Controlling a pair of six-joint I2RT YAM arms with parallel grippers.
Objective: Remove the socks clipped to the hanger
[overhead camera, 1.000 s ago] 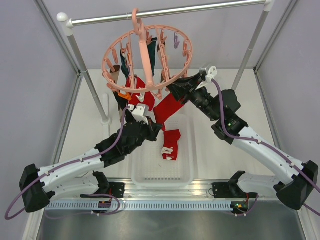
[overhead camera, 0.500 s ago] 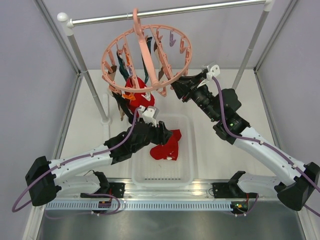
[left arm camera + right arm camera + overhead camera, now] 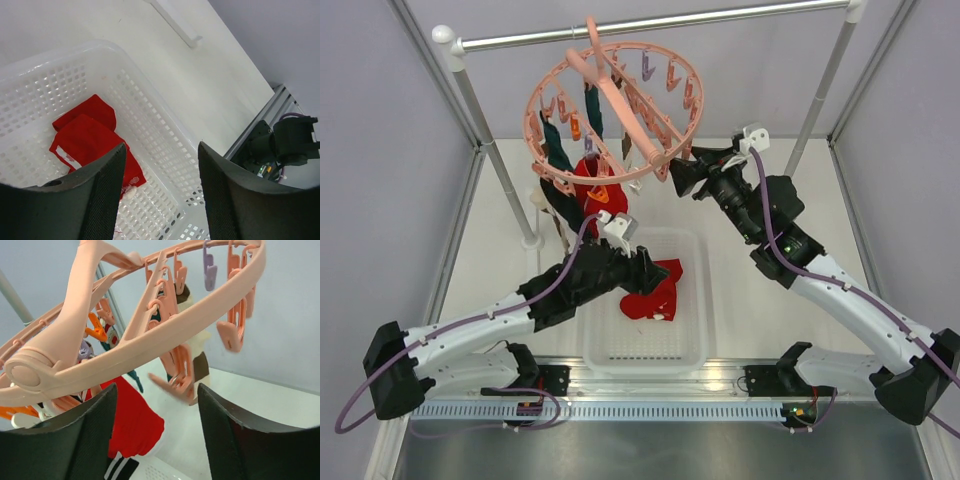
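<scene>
The salmon-pink hanger hangs tilted from the rail, with its ring close above my right fingers. Socks are still clipped to it: a red one, a dark teal one, a black one with white stripes and a beige-brown one. Two red socks lie loose in the white basket. My left gripper hovers open over them, holding nothing. Just under the ring's right rim, my right gripper is open and empty, with a dangling clip in front of it.
A metal rail on two slanted posts carries the hanger. The basket wall sits between the two arm bases. Grey walls close in both sides of the table.
The left gripper opened and dropped a red sock into the basket. The right gripper opened and drew slightly right, and the hanger swung and tilted.
</scene>
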